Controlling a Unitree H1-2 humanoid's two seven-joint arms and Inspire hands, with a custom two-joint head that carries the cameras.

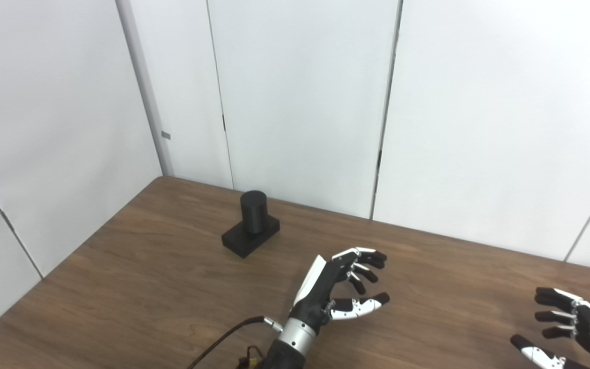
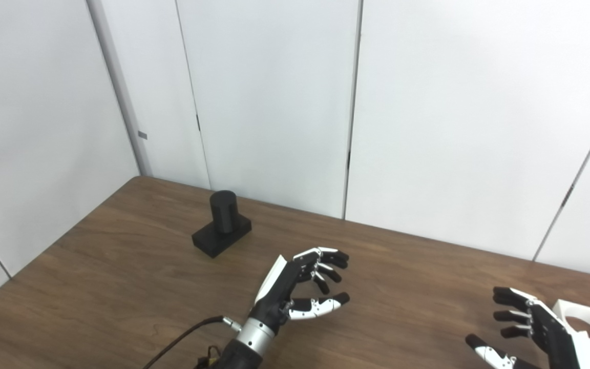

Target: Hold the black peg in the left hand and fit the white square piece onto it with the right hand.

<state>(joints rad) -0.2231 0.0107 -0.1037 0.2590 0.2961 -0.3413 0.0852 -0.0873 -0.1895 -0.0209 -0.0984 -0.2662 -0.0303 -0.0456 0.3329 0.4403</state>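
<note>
Nothing is grasped yet, so you're at the reach stage. Your left hand (image 1: 338, 287) hovers over the wooden table (image 1: 146, 287) with fingers spread and curled loosely, thumb apart, holding nothing. The black peg (image 1: 252, 223) stands upright on its rectangular base near the far left corner of the table, well apart from that hand, up and to its left. Your right hand (image 2: 530, 328) is low at the right edge, fingers also spread and empty. The white square piece (image 2: 584, 320) with its round hole lies flat on the table just behind that hand; only the right eye view shows it clearly.

Go for the peg first. Bring the left hand in from the side and wrap the base or the low part of the cylinder, leaving the top free for the piece to slide on. Keep the peg upright as you lift it. With the right hand, pinch the white piece by its outer edges and don't cover the hole. Probably easiest to line the hole up from above before pushing down.
</note>
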